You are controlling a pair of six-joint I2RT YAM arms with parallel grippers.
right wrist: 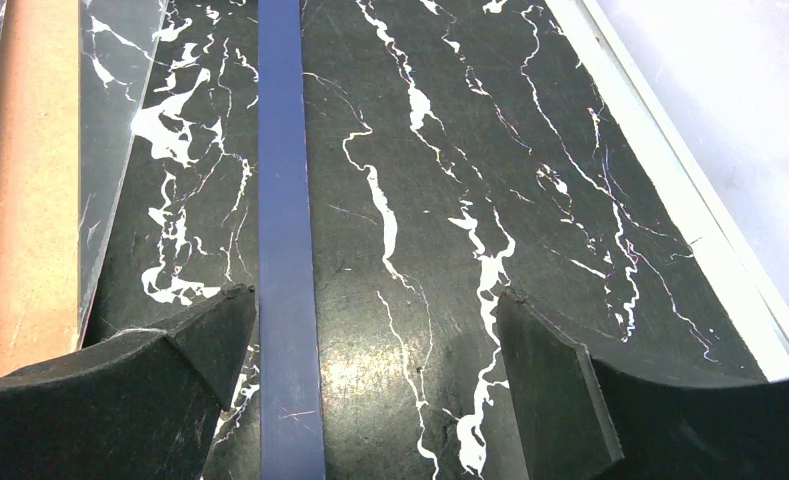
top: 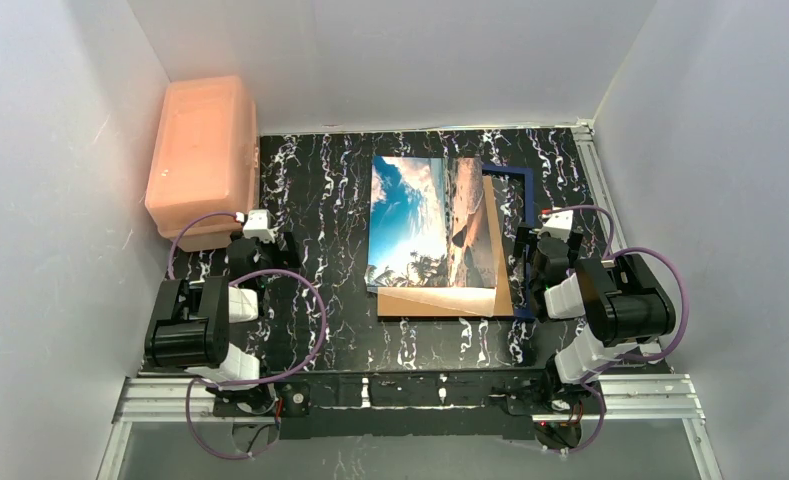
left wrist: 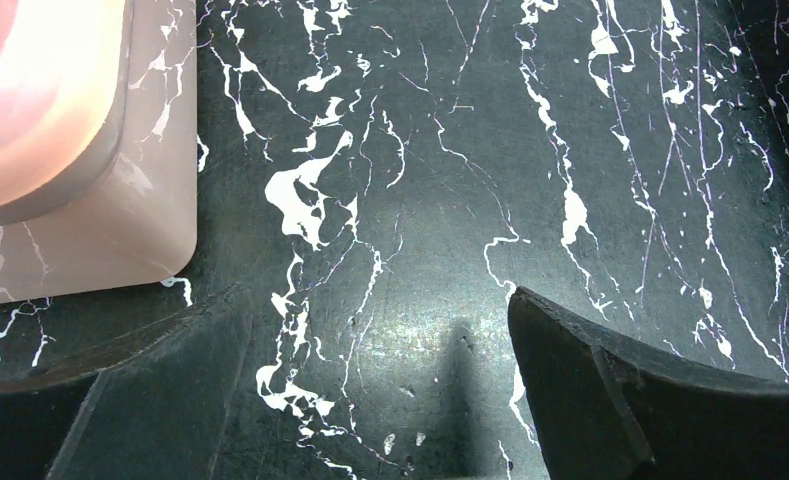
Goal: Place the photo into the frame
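Overhead, the photo (top: pixel 430 222) lies flat mid-surface, beach print up, on a brown backing board (top: pixel 440 300) that sticks out along its near edge and as a slanted strip on its right. The frame (top: pixel 525 215) sits under both, with only its navy border showing, on the right side and the near right corner. The black marbled surface (top: pixel 320 200) has open room left of the photo, as far as the pink box (top: pixel 202 160) against the left wall. The left claw (top: pixel 275 250) sits low near that box, well apart from the photo. The right claw (top: pixel 530 255) is just beside the frame's right edge, w/ a narrow lane btwn frame and right wall.

Left wrist: left claw (left wrist: pixel 380 400) is spread wide and holds nothing, w/ bare surface (left wrist: pixel 450 200) btwn the fingers (left wrist: pixel 120 400). The pink box's corner (left wrist: pixel 30 100) is at upper left, off the fingers.

Right wrist: right claw (right wrist: pixel 370 400) is also spread wide and holds nothing. The frame's navy border (right wrist: pixel 285 250) runs lengthwise btwn the fingers, close to the left-hand finger (right wrist: pixel 120 400); can't tell if they touch. The backing board edge (right wrist: pixel 25 200) is farther left. The white rail (right wrist: pixel 670 170) and wall are on the right, w/ open surface in between.
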